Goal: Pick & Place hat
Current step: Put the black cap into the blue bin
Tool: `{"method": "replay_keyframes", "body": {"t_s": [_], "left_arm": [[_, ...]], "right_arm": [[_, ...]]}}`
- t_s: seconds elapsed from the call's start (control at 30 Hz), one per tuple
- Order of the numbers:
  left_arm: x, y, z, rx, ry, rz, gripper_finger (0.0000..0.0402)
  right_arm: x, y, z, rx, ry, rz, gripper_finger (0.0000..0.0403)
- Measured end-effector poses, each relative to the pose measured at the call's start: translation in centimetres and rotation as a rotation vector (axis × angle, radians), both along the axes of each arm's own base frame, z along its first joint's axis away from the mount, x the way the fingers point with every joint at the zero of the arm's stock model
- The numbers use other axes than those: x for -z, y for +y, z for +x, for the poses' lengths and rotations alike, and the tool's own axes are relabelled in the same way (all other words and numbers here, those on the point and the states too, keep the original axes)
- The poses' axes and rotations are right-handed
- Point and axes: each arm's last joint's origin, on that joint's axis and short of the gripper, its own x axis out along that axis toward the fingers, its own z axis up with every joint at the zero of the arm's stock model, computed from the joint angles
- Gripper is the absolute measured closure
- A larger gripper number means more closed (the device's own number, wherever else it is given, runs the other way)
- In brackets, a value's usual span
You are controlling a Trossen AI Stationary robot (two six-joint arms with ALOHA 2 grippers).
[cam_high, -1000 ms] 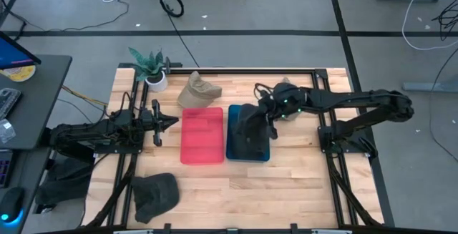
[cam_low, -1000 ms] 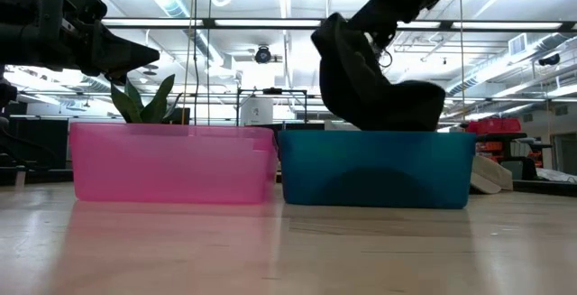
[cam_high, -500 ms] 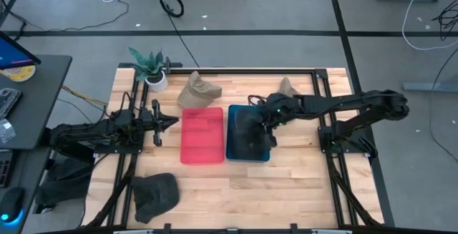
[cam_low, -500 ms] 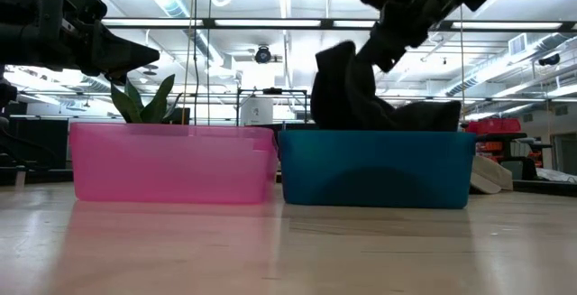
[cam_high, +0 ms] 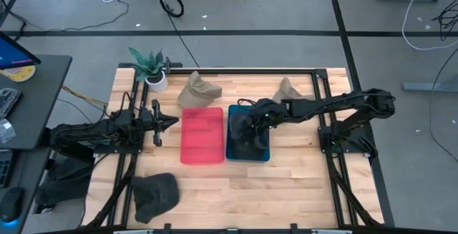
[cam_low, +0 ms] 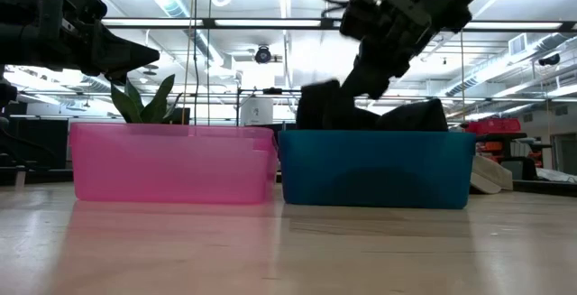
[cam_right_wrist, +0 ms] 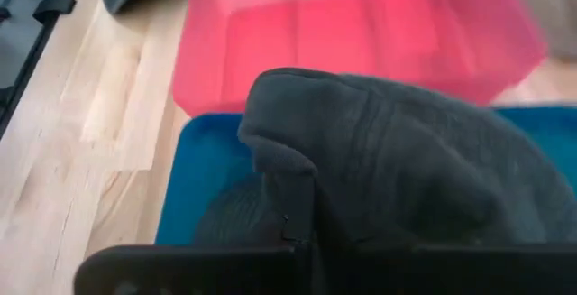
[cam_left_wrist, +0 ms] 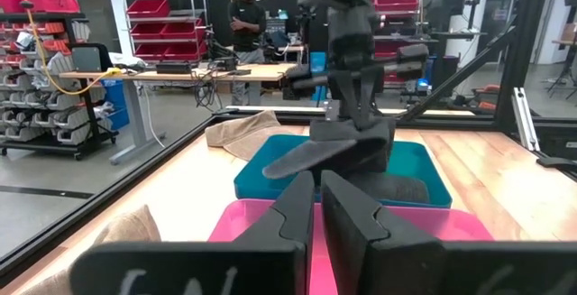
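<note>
Altogether four hats: right gripper [cam_high: 252, 128] pinches the dark hat [cam_right_wrist: 397, 178] inside the blue bin [cam_high: 235, 150]; left gripper [cam_high: 163, 122] closed, empty

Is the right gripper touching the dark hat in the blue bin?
Touching. In the right wrist view, the right gripper is pinching a fold of the dark hat over the blue bin.

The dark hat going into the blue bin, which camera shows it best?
The right wrist view: the dark hat fills the picture above the blue bin. The high view shows a dark patch under the right hand. The low view shows only its top above the rim. The left wrist view shows part of it.
</note>
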Motion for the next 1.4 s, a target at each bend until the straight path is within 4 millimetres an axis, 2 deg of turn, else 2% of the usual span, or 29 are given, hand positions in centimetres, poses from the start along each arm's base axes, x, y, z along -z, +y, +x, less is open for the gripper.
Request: {"method": "replay_keyframes", "body": {"t_s": [0.23, 0.53, 0.7, 0.93, 1.13, 1.4], "left_arm": [[0.0, 0.0, 0.0, 0.0, 0.0, 0.0, 0.0374], [0.0, 0.0, 0.0, 0.0, -0.001, 0.0, 0.0374], [0.0, 0.0, 0.0, 0.0, 0.0, 0.0, 0.0374], [0.0, 0.0, 0.0, 0.0, 0.0, 0.0, 0.0374], [0.0, 0.0, 0.0, 0.0, 0.0, 0.0, 0.0374], [0.0, 0.0, 0.0, 0.0, 0.0, 0.0, 0.0374]], "right_arm": [[2.3, -0.1, 0.7, 0.007, 0.088, 0.011, 0.0393], [3.2, -0.1, 1.0, -0.056, 0.101, -0.051, 0.0387], [3.2, -0.1, 1.0, -0.054, 0.108, -0.047, 0.0347], [3.2, 0.0, 0.9, -0.023, 0.113, -0.012, 0.0259], [2.4, 0.0, 0.5, -0.021, 0.107, -0.013, 0.0209], [-0.9, 0.0, -0.9, -0.008, 0.012, -0.023, 0.0193]]}}
